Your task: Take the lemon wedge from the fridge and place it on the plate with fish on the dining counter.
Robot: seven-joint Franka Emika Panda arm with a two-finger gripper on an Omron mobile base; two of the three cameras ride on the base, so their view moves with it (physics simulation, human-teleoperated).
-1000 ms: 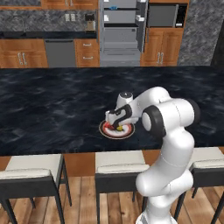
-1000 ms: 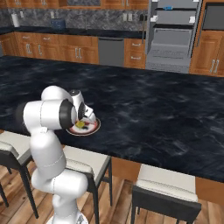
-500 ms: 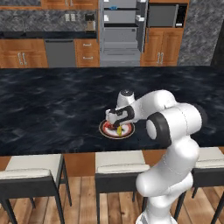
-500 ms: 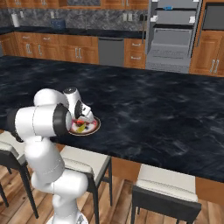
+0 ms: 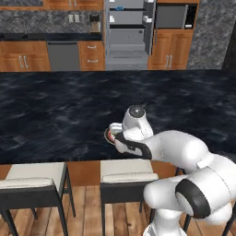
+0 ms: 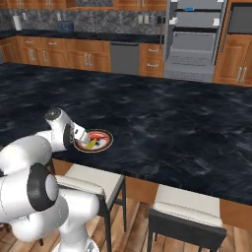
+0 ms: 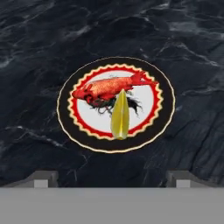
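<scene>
The lemon wedge (image 7: 120, 116) lies flat on the plate with fish (image 7: 70, 131), resting against the red fish (image 7: 109, 87). My gripper (image 7: 111, 179) hovers just above the plate's near rim, open, with nothing between its fingertips (image 7: 41, 177). From the right base view the lemon wedge (image 6: 91, 144) shows yellow on the plate (image 6: 103, 142), with the gripper (image 6: 79, 136) beside it on the left. In the left base view the hand (image 5: 123, 136) covers most of the plate (image 5: 109, 134). The plate stands near the front edge of the dining counter (image 5: 55, 115). The fridge (image 5: 129, 32) stands open at the back.
White-seated stools (image 5: 32, 177) (image 6: 187, 204) stand along the counter's near side, below the arm. Wooden cabinets and a dishwasher (image 5: 63, 55) line the back wall. A blue carton (image 6: 188, 9) sits on the fridge's top shelf.
The jaws have gone from nearly shut to wide open, and the lemon wedge now lies free on the plate. The arm's elbow has swung lower and nearer the base.
</scene>
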